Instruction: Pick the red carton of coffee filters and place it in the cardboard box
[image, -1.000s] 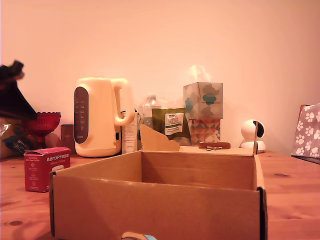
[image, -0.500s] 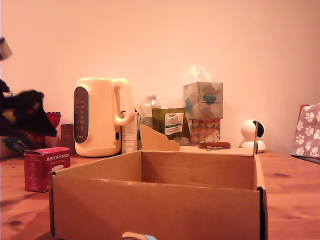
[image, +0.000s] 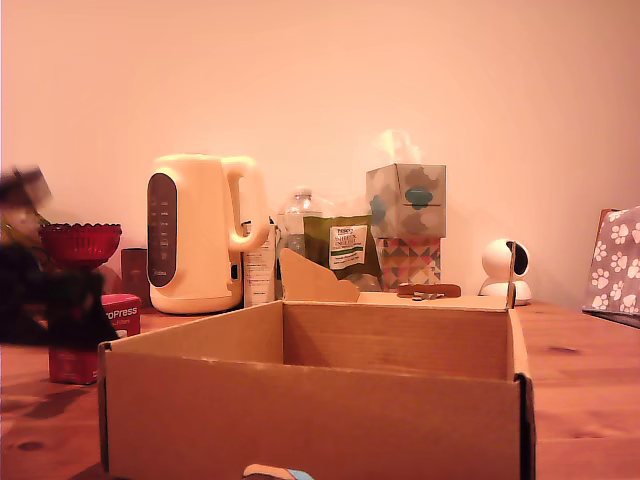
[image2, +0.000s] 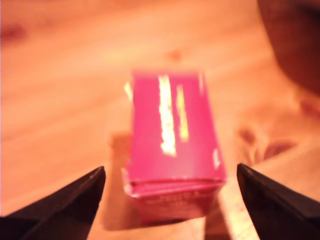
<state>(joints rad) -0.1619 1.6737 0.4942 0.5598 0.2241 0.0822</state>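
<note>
The red carton of coffee filters (image: 118, 317) stands on the wooden table at the exterior view's left, half covered by my blurred dark gripper (image: 55, 310), which hangs in front of and over it. In the wrist view the carton (image2: 172, 145) lies between and just beyond my two dark fingertips (image2: 72, 200), which stand wide apart on either side without touching it; the gripper (image2: 170, 202) is open. The large brown cardboard box (image: 315, 400) fills the exterior view's foreground, to the right of the carton, and nothing shows inside it.
Behind the carton stand a dark red scalloped glass bowl (image: 80, 243), a small maroon box (image: 134, 275) and a cream kettle (image: 200, 233). Further right are a patterned tissue box (image: 406, 200), a green packet (image: 343, 247), a white camera (image: 503, 268) and a paw-print bag (image: 615, 262).
My gripper has come down from high at the exterior view's left edge to the carton's level, now covering its left half. The carton and box have not moved.
</note>
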